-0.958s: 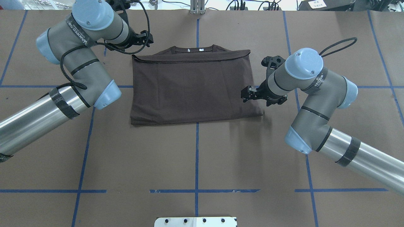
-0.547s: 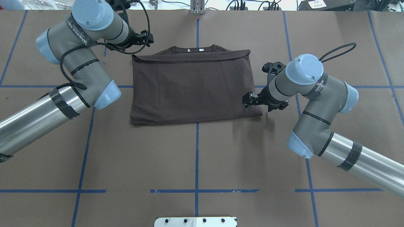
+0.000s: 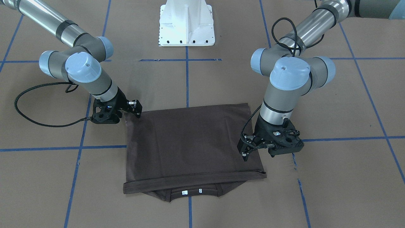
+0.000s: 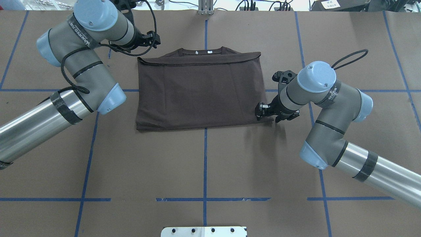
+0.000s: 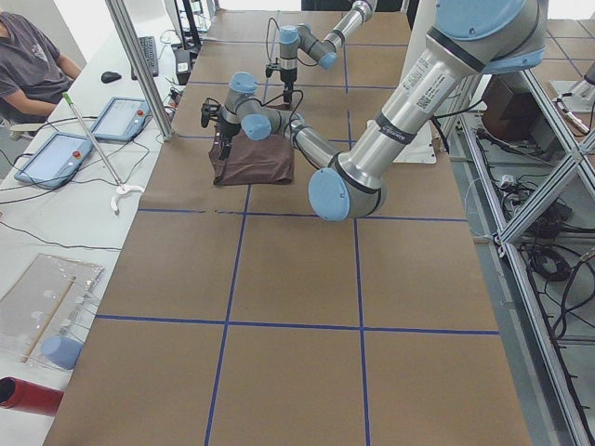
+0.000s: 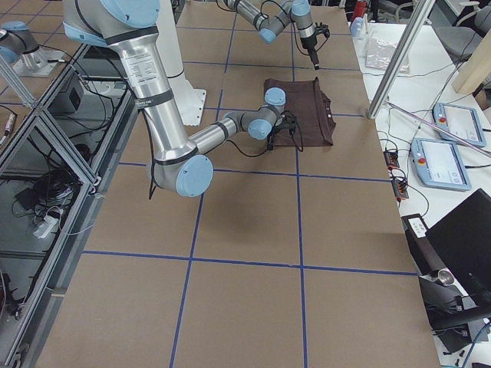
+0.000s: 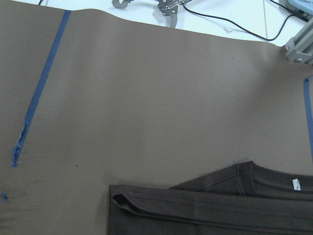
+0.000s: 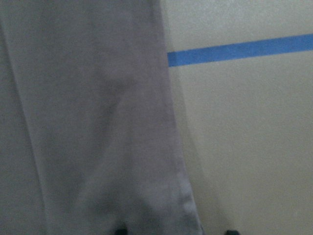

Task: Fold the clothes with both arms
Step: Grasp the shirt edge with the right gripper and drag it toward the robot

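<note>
The dark grey-brown T-shirt point(image 4: 200, 92) lies folded into a flat rectangle on the brown table, its ribbed collar point(image 4: 202, 51) showing at the far edge. My right gripper point(image 4: 259, 111) is low at the shirt's near-right corner. In the right wrist view its fingertips point(image 8: 120, 231) stand apart on either side of the shirt's edge point(image 8: 88, 122), so it is open and holds nothing. My left gripper point(image 4: 155, 38) hovers above and just beyond the shirt's far-left corner point(image 7: 122, 200); it looks open and empty. In the front view the left gripper point(image 3: 244, 153) is on the right and the right gripper point(image 3: 137, 107) on the left.
The white bolted pedestal base point(image 3: 186, 22) stands at the robot's side of the table. Blue tape lines point(image 4: 204, 164) cross the brown surface. A side bench with tablets point(image 5: 93, 130) and a seated person point(image 5: 28, 65) lies beyond the far edge.
My right gripper has moved toward the robot along the shirt's right edge and come down at the near-right corner. The left arm has barely shifted.
</note>
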`<action>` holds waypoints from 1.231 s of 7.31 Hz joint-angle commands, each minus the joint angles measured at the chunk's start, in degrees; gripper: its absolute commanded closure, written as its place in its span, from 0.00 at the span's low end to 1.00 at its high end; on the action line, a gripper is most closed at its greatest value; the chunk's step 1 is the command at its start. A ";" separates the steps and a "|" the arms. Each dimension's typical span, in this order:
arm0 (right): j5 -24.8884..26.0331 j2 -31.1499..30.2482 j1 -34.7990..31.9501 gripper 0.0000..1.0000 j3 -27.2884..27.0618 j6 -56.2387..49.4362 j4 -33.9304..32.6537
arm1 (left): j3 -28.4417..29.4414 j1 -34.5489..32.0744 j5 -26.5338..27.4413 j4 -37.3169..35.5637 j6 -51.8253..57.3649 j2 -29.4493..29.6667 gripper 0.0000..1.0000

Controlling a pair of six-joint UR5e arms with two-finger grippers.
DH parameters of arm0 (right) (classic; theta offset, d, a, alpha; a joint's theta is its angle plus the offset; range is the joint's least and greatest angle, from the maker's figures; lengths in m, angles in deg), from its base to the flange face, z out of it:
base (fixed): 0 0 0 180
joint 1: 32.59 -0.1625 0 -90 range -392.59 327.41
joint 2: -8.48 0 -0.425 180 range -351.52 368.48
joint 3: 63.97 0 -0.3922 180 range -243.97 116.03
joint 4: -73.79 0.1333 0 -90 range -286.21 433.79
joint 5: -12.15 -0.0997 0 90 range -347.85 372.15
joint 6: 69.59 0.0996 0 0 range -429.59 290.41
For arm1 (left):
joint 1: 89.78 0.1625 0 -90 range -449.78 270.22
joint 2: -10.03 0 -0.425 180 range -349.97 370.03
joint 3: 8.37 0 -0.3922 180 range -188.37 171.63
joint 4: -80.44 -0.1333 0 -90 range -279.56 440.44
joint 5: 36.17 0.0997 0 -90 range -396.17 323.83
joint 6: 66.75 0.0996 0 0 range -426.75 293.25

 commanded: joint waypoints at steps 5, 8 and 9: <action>-1.76 -7.63 1.63 1.00 -10.32 0.54 0.17 | -2.06 -0.01 -0.73 -0.19 0.05 -0.01 0.00; -1.93 -23.80 15.31 1.00 -27.00 1.42 0.52 | -2.67 0.16 -0.73 -0.10 -0.21 -0.19 0.00; -2.37 -27.41 20.67 1.00 -31.76 4.73 0.52 | -2.67 0.25 -0.73 -0.10 -0.22 -0.19 0.00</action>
